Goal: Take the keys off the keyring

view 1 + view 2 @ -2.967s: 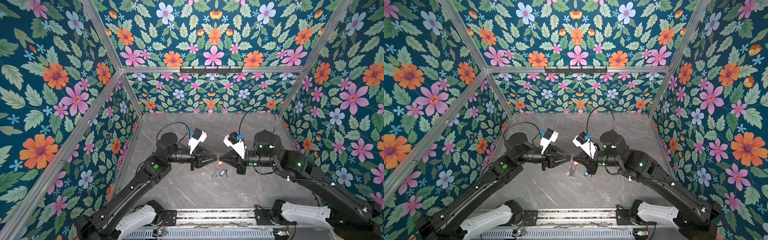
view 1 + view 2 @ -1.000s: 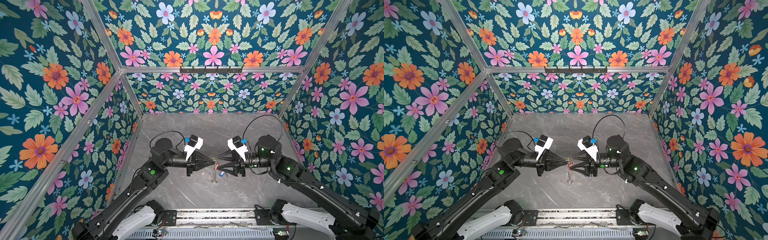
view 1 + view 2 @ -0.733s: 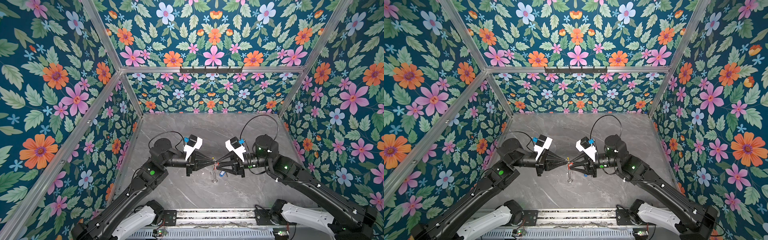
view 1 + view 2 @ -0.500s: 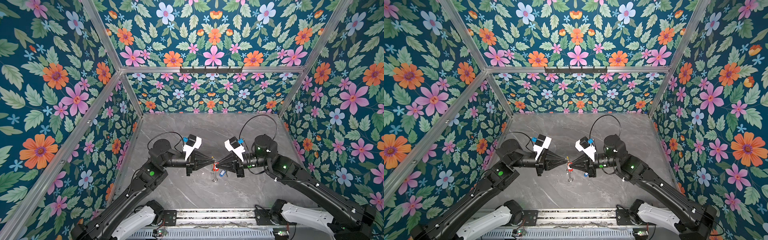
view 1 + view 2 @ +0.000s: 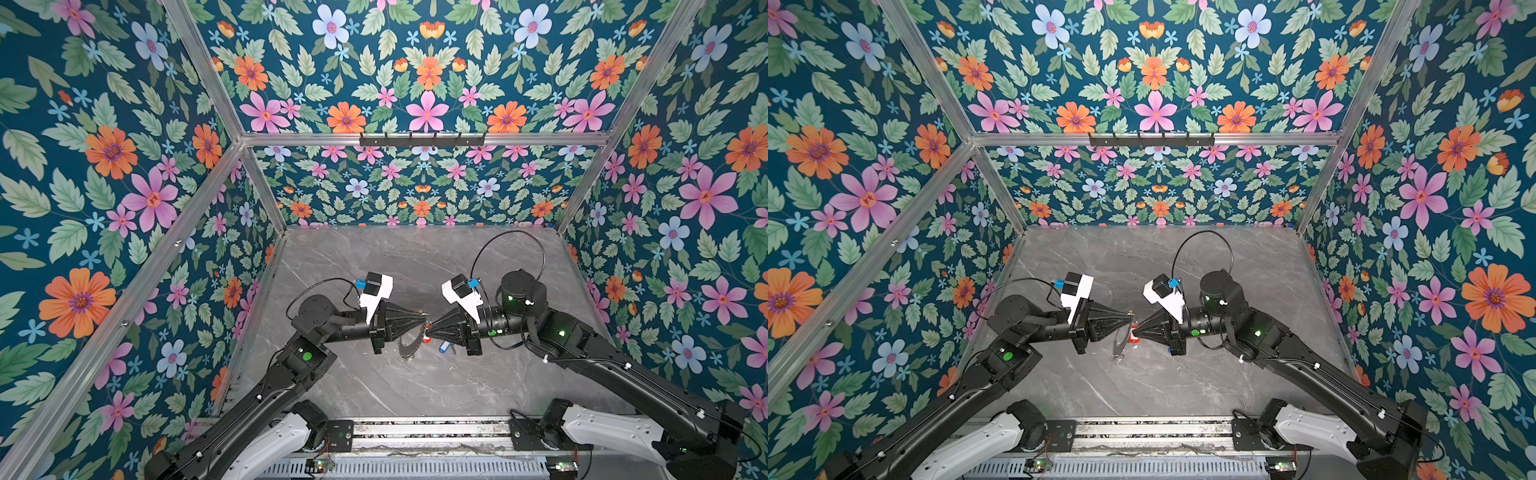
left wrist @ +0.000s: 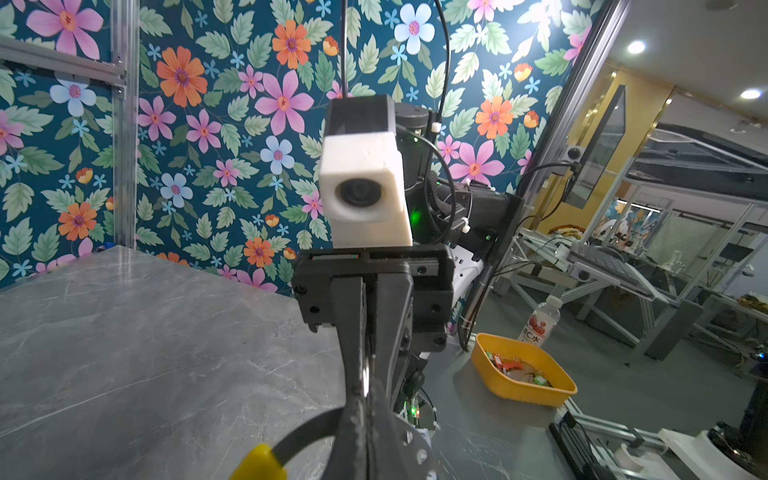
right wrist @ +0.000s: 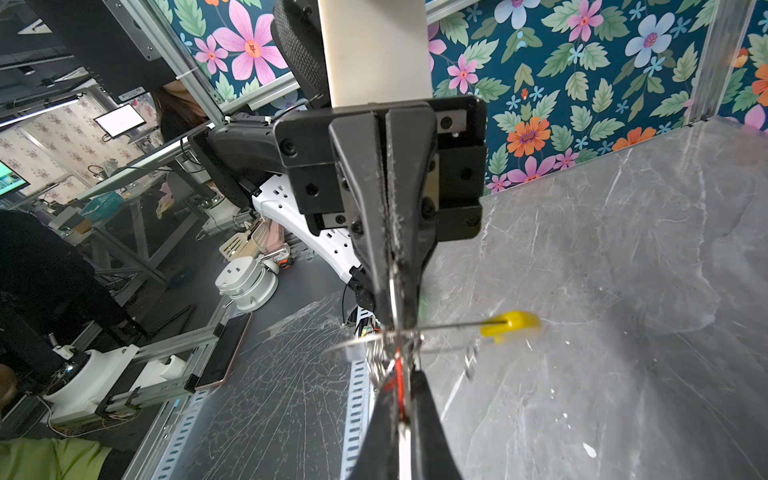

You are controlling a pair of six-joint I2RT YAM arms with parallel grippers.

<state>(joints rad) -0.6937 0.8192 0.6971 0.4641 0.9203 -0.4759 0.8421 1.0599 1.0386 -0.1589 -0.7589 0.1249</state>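
Observation:
Both grippers meet tip to tip above the middle of the grey table [image 5: 415, 266]. My left gripper [image 5: 422, 321] [image 6: 365, 397] is shut on the keyring [image 6: 305, 430], a thin hoop with a yellow sleeve [image 6: 258, 462] [image 7: 513, 324]. My right gripper [image 5: 428, 332] [image 7: 398, 376] is shut on the red tag [image 5: 424, 339] [image 7: 397, 372] of one of the keys, right under the left fingertips. Silver key metal [image 7: 377, 359] bunches beside the red tag. A blue tag [image 5: 444, 345] shows below the right gripper. I cannot tell whether it hangs or lies on the table.
Floral walls close the cell at the back and both sides. A black hook rail [image 5: 422, 139] runs along the back wall. Outside the cell, the left wrist view shows a yellow tray [image 6: 521, 392] holding tagged keys, and a bottle [image 6: 540, 322] beside it.
The right gripper, open a second ago, has moved left up to the left gripper's tip and shut on the red tag. The left gripper has shut on the keyring.

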